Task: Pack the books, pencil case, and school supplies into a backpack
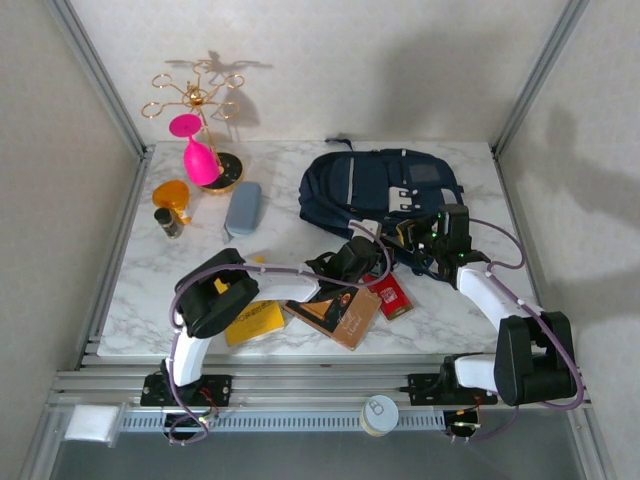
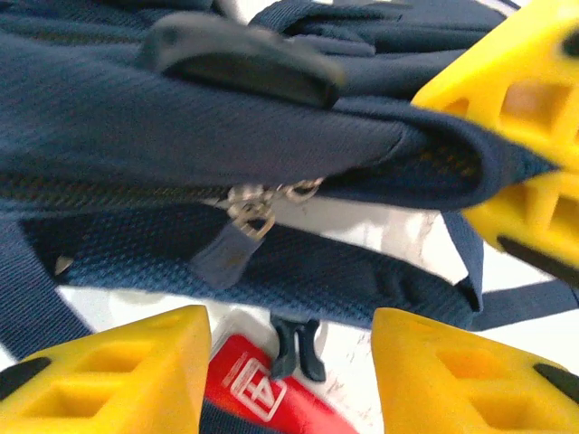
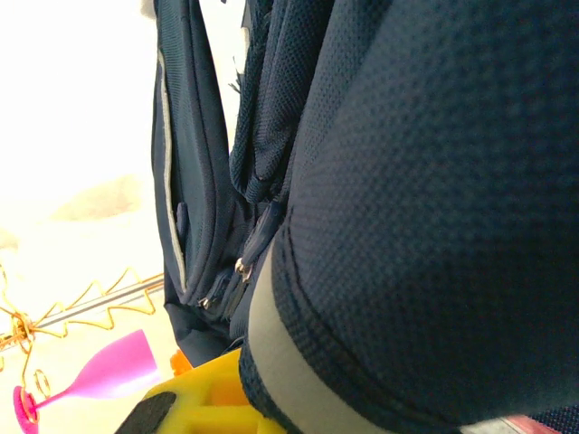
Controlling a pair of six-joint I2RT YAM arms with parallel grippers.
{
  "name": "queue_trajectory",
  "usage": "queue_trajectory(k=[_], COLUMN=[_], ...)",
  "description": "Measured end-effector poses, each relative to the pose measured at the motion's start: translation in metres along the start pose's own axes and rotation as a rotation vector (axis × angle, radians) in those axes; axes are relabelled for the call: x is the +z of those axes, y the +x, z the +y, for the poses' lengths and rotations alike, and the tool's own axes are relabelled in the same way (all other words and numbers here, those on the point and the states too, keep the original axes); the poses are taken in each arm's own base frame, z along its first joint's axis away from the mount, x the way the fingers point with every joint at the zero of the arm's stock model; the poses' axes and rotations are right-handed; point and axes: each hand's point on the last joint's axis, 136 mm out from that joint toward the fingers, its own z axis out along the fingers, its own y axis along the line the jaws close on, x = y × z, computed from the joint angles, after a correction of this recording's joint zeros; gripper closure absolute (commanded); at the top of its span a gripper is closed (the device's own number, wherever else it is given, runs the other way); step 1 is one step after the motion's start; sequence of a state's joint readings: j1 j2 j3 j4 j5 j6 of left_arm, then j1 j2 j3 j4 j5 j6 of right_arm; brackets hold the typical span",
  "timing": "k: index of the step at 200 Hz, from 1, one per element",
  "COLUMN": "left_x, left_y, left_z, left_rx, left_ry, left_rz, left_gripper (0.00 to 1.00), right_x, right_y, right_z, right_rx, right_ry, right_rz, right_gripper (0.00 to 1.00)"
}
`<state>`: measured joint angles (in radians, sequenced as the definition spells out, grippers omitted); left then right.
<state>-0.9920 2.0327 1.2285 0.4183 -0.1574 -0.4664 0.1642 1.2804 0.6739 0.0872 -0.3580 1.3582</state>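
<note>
The navy backpack [image 1: 370, 185] lies mid-table, its zipper pulls [image 2: 242, 226] together at the near edge. The right gripper [image 1: 437, 232] pinches a fold of the fabric beside them. The left gripper [image 2: 289, 362] hovers half-spread, just short of them (red pack [image 2: 258, 389] beneath). Its best move is probably to centre on one of the zipper pulls — then drag along the track, not upward.

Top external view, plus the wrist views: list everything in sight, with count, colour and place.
backpack: one, navy, back centre-right
pencil case: one, grey-blue, left of backpack
yellow book: one, front, partly under left arm
brown-black book: one, front centre
red pack: one, right of brown-black book
wire stand: one, gold, back left
goblet: one, pink, at the stand
orange object: one, left side
bottle: one, dark, beside orange object
left arm: white-black, jaws open near backpack zip
right arm: white-black, jaws shut on backpack fabric
</note>
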Motion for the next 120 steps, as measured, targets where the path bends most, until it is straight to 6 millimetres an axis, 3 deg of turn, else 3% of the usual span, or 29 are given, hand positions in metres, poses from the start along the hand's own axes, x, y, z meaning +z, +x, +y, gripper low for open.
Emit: queue_trajectory(k=[45,110,120], left_x=[0.017,0.02,0.019], left_y=[0.002,-0.003,-0.002], left_z=[0.004,0.02,0.021], left_rx=[0.012,0.009,0.006], left_ry=[-0.01,-0.032,-0.03], left_rz=[-0.006,-0.021,-0.021], left_gripper=[0.66,0.99,1.0], right_x=[0.0,0.0,0.0], right_y=[0.0,0.001,0.001], right_z=[0.0,0.0,0.0], right_rx=[-0.001,-0.009,-0.013], right_ry=[0.0,0.001,0.003], right_rz=[0.001,0.001,-0.001], right_gripper=[1.0,1.0,1.0])
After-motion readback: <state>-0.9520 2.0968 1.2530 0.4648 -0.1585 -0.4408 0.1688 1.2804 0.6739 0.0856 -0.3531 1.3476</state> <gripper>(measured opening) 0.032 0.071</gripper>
